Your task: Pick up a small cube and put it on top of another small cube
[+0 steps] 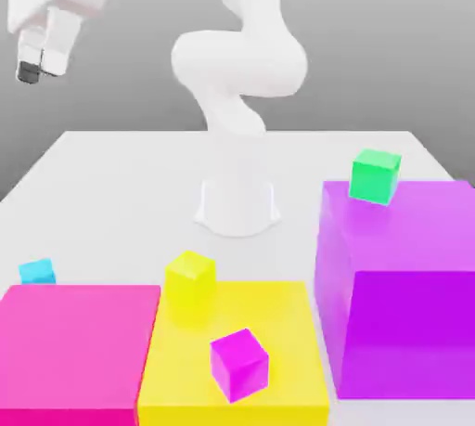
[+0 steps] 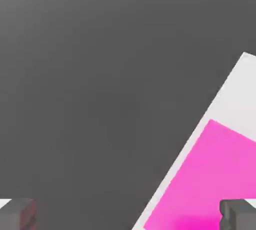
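Note:
A small cyan cube [image 1: 37,272] rests on the white table [image 1: 121,183], just behind the big pink block [image 1: 79,350] at the exterior view's left. My gripper [image 1: 32,70] hangs high above the table's left side, far above the cyan cube. In the hand view my gripper [image 2: 127,216] is open, its two fingertips [image 2: 17,214] wide apart with nothing between them. A small yellow cube [image 1: 190,285] and a small magenta cube [image 1: 239,364] sit on the big yellow block [image 1: 278,322]. On the big purple block [image 1: 408,285] sits a small green cube [image 1: 375,175].
The arm's white base [image 1: 237,206] stands mid-table. The three big blocks line the near edge. The hand view looks past the table's edge [image 2: 220,98] at dark floor, with a corner of the pink block [image 2: 210,179] below.

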Motion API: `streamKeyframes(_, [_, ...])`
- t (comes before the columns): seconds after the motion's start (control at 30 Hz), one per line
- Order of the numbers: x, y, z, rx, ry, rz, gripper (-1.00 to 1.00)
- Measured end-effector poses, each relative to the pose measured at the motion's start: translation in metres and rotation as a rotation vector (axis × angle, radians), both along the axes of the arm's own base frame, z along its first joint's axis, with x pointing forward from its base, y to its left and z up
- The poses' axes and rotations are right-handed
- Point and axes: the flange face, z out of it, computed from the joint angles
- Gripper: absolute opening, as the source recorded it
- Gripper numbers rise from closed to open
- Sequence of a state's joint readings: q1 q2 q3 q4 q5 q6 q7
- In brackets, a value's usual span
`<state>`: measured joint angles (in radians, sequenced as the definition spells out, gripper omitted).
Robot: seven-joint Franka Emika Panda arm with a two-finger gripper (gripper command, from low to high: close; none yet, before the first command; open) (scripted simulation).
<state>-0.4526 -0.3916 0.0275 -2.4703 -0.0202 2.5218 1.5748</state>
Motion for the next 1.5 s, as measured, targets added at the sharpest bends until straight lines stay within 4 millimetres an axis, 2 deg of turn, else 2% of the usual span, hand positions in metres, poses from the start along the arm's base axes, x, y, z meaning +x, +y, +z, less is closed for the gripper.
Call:
streamKeyframes(0.13, [-0.014,-0.043,-0.055,0.095,0.038,-0.254,0.00])
streamKeyframes(0.27, [-0.039,-0.080,-0.110,0.184,0.071,-0.513,0.00])
streamKeyframes(0.4, [-0.071,-0.111,-0.163,0.268,0.101,-0.774,0.00])
streamKeyframes(0.53, [-0.116,-0.139,-0.215,0.348,0.127,-1.058,0.00])
streamKeyframes(0.7, [-0.167,-0.150,-0.275,0.439,0.162,-1.383,0.00])
streamKeyframes(0.9, [-0.174,-0.150,-0.339,0.455,0.170,-1.443,0.00])
streamKeyframes(0.93, [-0.175,-0.149,-0.348,0.454,0.171,-1.443,-1.00])
streamKeyframes(1.17, [-0.175,-0.149,-0.349,0.454,0.168,-1.443,-1.00])
streamKeyframes(1.37, [-0.174,-0.148,-0.292,0.455,0.168,-1.442,-1.00])
streamKeyframes(1.4, [-0.166,-0.140,-0.282,0.457,0.169,-1.434,-1.00])
streamKeyframes(1.5, [-0.130,-0.096,-0.254,0.458,0.178,-1.378,-1.00])
